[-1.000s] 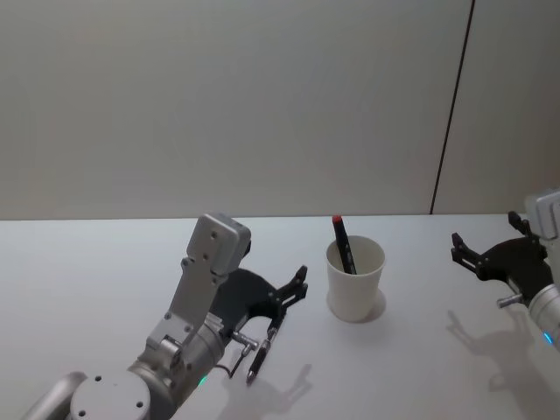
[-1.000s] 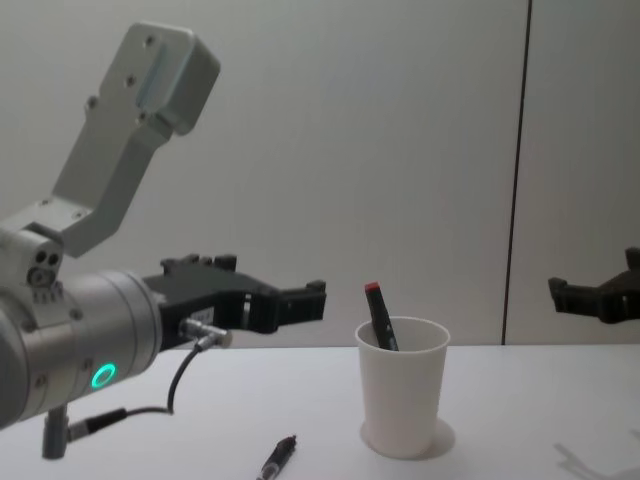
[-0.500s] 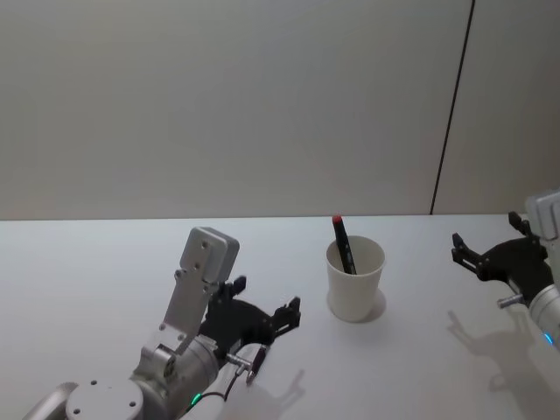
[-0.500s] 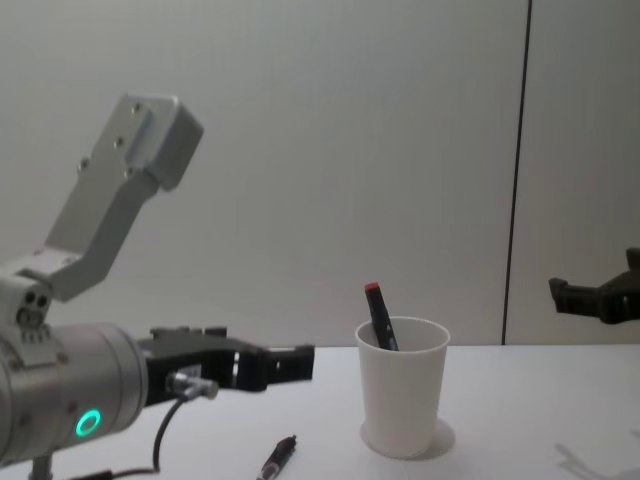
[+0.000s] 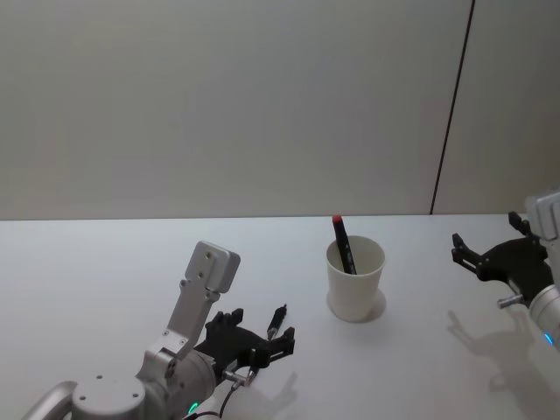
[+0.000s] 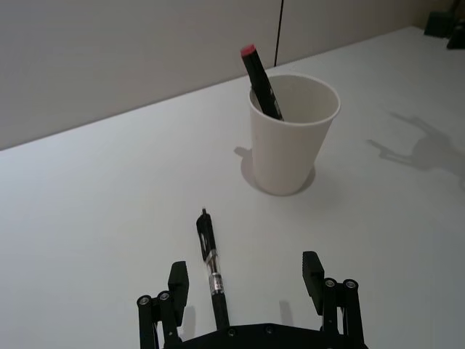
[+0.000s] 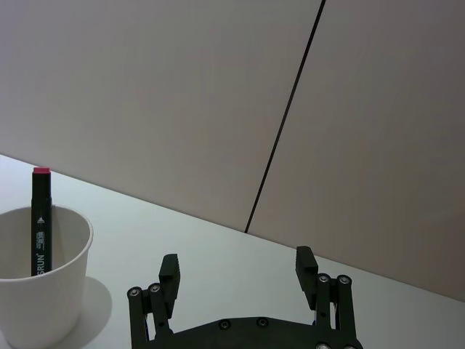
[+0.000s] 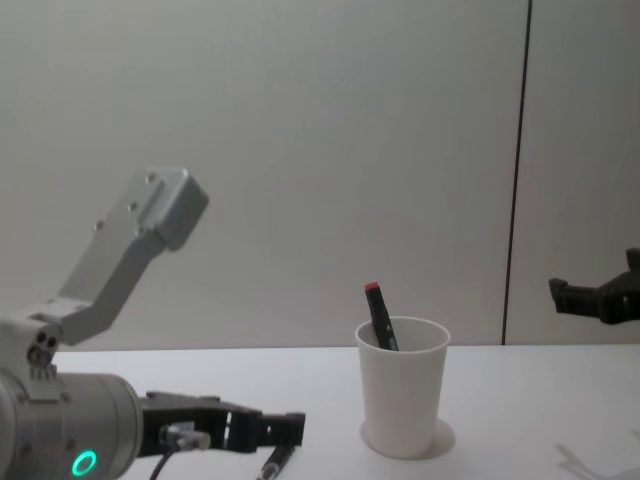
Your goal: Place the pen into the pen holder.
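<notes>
Now dropped low over the table (image 6: 87,218), the left gripper (image 6: 245,267) straddles the pen (image 6: 211,256) with fingers (image 6: 178,280) apart, near the pen holder (image 6: 294,145), poised to grasp; the right gripper (image 7: 236,260) idles open-fingered.

Head high, chest low; shared pen holder (image 5: 357,293).

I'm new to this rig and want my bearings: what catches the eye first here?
A white paper cup stands on the table with a red-capped marker leaning inside it. To the cup's left and nearer the robot, a black pen lies flat, and the left pincer hovers low and open with the pen between its fingers. The right pincer hangs open off to the cup's right.
</notes>
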